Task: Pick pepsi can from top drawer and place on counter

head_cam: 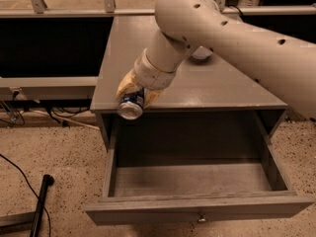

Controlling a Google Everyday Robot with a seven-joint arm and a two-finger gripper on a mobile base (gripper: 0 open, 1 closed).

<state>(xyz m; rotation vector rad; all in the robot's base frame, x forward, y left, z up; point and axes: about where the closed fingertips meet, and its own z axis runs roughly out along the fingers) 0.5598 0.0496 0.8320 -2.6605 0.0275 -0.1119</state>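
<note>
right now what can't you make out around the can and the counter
Camera view:
- pepsi can: the gripper, shut on it, covers its side; only the silver end and some blue show.
- Whether the can touches the counter edge: cannot tell.
- white object: mostly hidden by the arm.
- top drawer floor nearest the front: hidden by its front panel.

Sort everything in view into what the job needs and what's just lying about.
Job: pepsi can, held in the gripper at the counter's front-left edge; counter; open top drawer.
Lying about: white bowl behind the arm; black pole and cables on the floor.
</note>
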